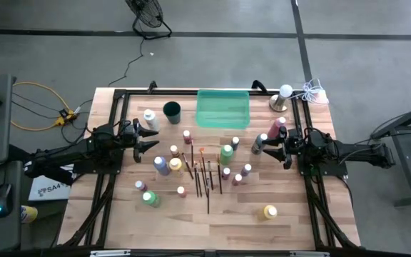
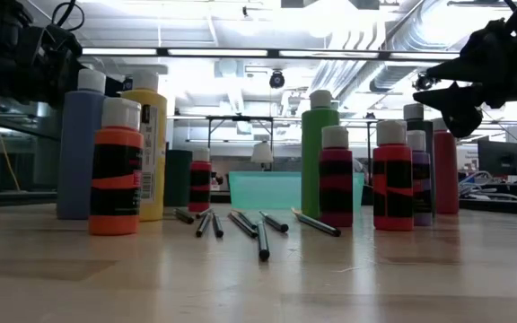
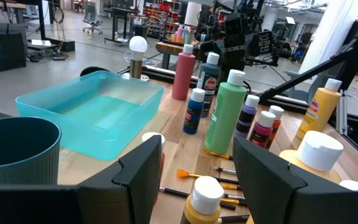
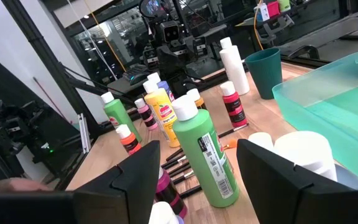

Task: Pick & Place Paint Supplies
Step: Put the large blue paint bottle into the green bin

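Many small paint bottles stand upright on their bases across the middle of the wooden table: a tall green one (image 1: 226, 153), a yellow one (image 1: 270, 211) and a white one (image 1: 149, 119). Thin dark-handled paintbrushes (image 1: 205, 178) lie flat among them. The translucent green tray (image 1: 223, 108) and the dark cup (image 1: 172, 110) stand at the far edge. My left gripper (image 1: 150, 137) hovers level at the table's left, open and pointing toward the bottles (image 3: 197, 155). My right gripper (image 1: 266, 148) hovers level at the right, also open (image 4: 197, 162), with bottles just ahead of it.
A lamp with a white round bulb (image 1: 284, 96) and a white cord bundle (image 1: 312, 91) sit at the far right corner. Dark frame rails (image 1: 113, 121) run along the table's left, right and far sides. Bare wood (image 1: 212, 228) lies near the front edge.
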Robot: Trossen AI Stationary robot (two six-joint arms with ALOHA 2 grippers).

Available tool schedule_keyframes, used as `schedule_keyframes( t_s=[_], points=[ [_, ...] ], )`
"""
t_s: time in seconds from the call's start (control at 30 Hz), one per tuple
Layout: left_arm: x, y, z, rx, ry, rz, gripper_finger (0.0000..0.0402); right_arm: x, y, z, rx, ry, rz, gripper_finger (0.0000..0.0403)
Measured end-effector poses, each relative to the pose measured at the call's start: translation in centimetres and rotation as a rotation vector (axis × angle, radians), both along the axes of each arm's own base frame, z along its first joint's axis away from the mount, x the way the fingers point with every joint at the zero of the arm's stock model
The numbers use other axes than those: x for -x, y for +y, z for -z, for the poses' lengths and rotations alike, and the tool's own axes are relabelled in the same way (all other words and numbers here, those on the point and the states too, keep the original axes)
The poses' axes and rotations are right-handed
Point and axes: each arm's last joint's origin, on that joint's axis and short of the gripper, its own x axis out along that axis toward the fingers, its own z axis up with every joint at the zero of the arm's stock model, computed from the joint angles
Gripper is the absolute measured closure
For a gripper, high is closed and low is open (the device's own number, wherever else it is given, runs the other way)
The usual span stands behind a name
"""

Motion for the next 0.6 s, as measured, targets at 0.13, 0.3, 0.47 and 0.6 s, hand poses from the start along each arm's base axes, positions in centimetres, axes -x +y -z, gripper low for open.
schedule_keyframes(
  t_s=[0.13,0.3,0.47,0.6],
  points=[
    [0.0,0.0,-0.01,0.0,0.0,0.0,0.0208,0.0,-0.01,-0.07,0.0,-0.008,0.003,0.0196],
    [0.0,0.0,-0.01,0.0,0.0,0.0,0.0208,0.0,0.0,-0.07,-0.008,-0.009,0.001,0.0196],
    [0.0,0.0,0.0,0.0,0.0,0.001,0.0208,0.0,0.0,0.03,-0.008,0.001,0.0,0.0196],
    [0.0,0.0,0.0,0.0,0.0,0.0,0.0208,0.0,0.01,0.12,-0.008,0.011,-0.003,0.0196]
  ],
)
